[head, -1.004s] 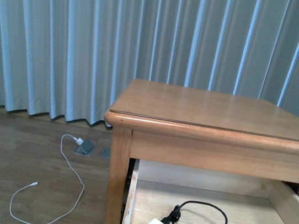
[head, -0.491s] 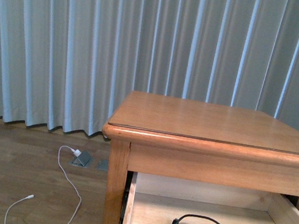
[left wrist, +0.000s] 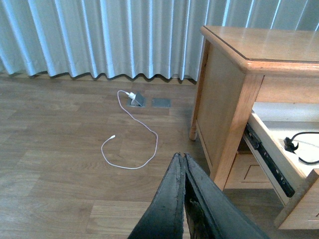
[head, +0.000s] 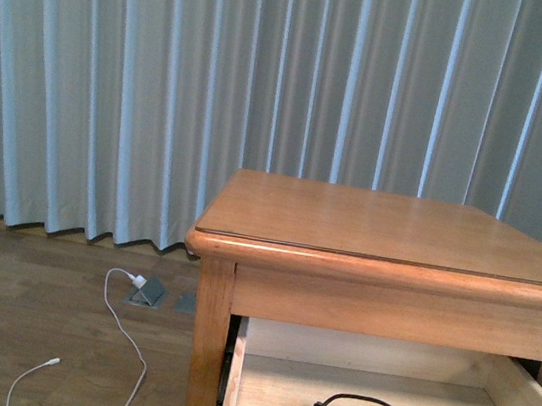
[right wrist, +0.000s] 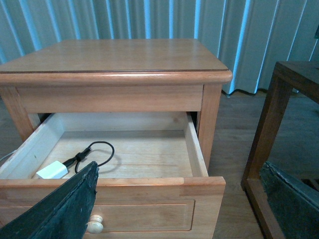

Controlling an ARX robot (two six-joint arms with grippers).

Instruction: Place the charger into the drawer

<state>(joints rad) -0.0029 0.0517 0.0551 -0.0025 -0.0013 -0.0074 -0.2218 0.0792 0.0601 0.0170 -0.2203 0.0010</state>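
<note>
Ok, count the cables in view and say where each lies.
2. The black cable, on the charger, is looped inside the open drawer; the white cable lies on the floor beside the nightstand. Others may be hidden.

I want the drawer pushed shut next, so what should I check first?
1. Charger lying inside drawer: ok.
2. Cable on the drawer floor, not over the rim: ok.
3. Right gripper open and holding nothing: ok.
4. Left gripper shut, empty, apart from the drawer: ok.
5. Knob free to reach: ok.
</note>
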